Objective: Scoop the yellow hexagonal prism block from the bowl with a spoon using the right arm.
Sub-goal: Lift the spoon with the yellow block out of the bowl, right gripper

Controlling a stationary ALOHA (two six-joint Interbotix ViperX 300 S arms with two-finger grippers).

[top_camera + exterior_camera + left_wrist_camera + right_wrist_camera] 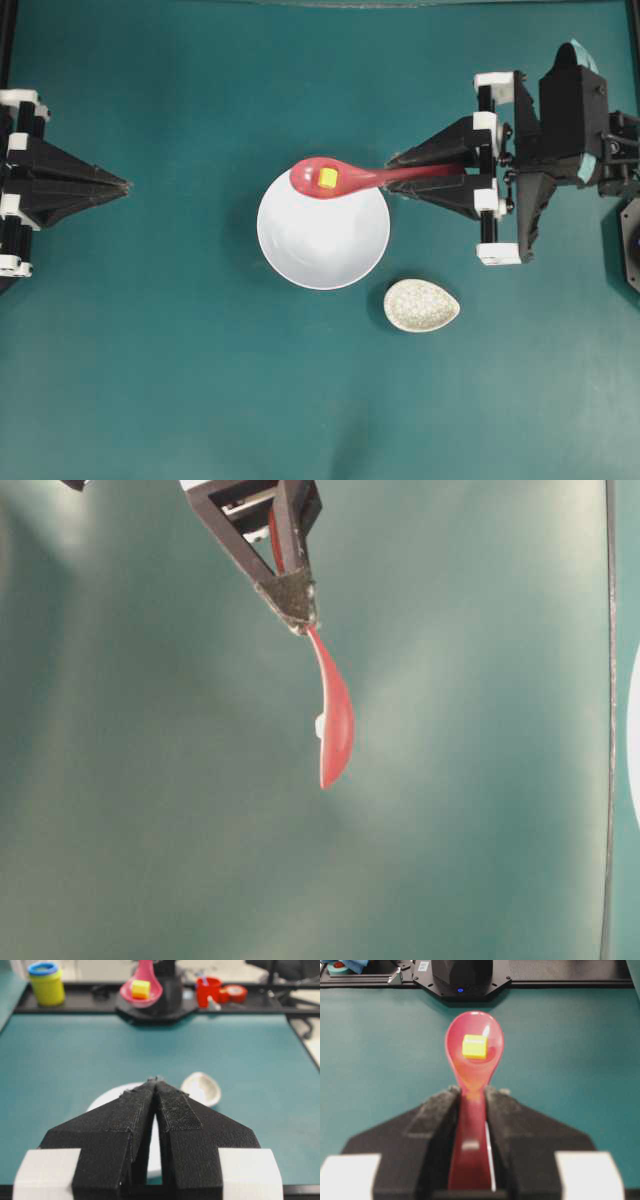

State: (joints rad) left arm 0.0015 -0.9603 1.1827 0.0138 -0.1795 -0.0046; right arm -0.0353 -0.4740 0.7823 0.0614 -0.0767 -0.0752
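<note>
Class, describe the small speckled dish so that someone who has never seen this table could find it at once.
Start at the big white bowl in the middle of the green table. Just off its lower right rim, apart from it, lies the small dish. Unlike the plain round bowl, it is teardrop-shaped, speckled and empty.

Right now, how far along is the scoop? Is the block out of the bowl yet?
Done: the yellow block sits in the scoop of the spoon, and the white bowl looks empty. In hand: the right gripper clamps the spoon's handle, holding the scoop in the air over the bowl's rim. Left: apparently only keeping the spoon steady. The left gripper is shut, off to the side.
</note>
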